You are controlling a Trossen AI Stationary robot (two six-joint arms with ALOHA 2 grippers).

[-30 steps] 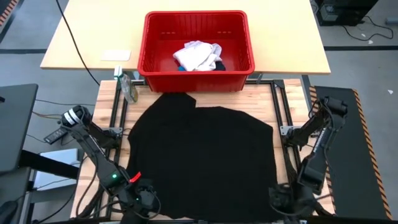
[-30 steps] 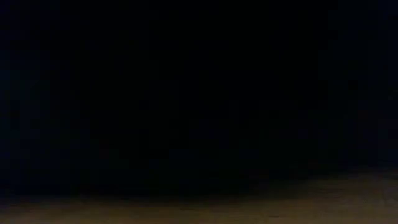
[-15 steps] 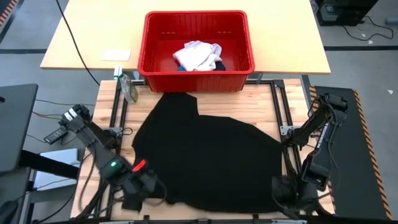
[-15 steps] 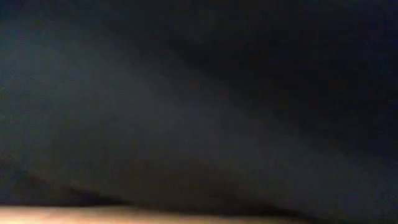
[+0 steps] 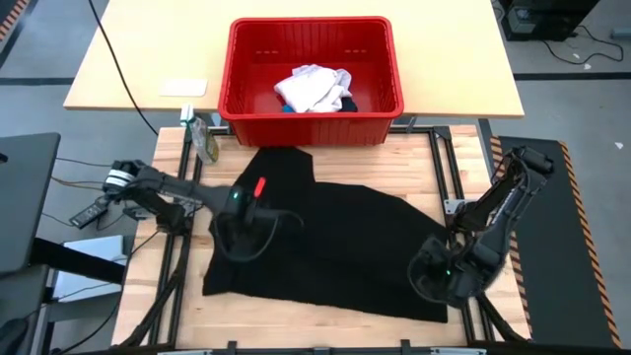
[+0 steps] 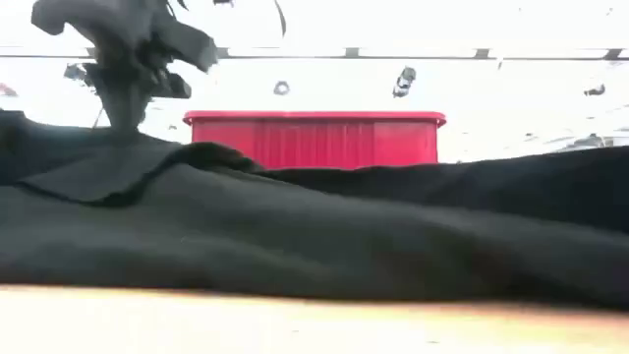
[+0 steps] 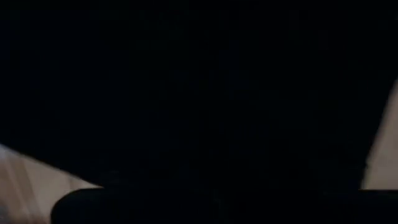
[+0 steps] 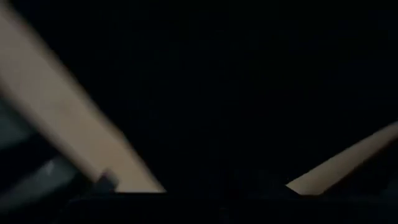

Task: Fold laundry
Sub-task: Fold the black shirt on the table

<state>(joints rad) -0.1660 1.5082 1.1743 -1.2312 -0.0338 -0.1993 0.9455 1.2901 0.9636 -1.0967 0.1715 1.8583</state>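
The large black shirt [image 5: 335,237] lies spread over the wooden table, rumpled, its near edge a hand's width in from the table's near edge; it also fills the low view as the black shirt [image 6: 314,226]. My left gripper [image 5: 245,225] is over the shirt's left part and stands above a raised peak of cloth [image 6: 123,133]. My right gripper [image 5: 439,278] is at the shirt's near right corner. The white garment [image 5: 311,87] and a sliver of the blue piece [image 5: 285,106] lie in the red basket [image 5: 237,99]. My left gripper comes from above, pointing down, and holds the shirt's left part [image 6: 126,118]. The cloth rises in a small peak to it and is lifted at my right gripper too. My right gripper holds the shirt near its near right corner [image 5: 434,296]. Its own body hides the fingers, and black cloth fills its wrist view.
The red basket stands on the lighter table beyond the far edge, seen also as the basket [image 6: 314,143]. A small greenish item [image 5: 204,138] sits at the table's far left corner. Bare wood [image 5: 315,325] shows along the near edge and beside the shirt.
Both grippers moved from the near edge toward the far edge, the left one much farther and toward the middle. The shirt's near part, which hung over the near edge and covered the low camera, was drawn onto the table. The far part near the basket stayed.
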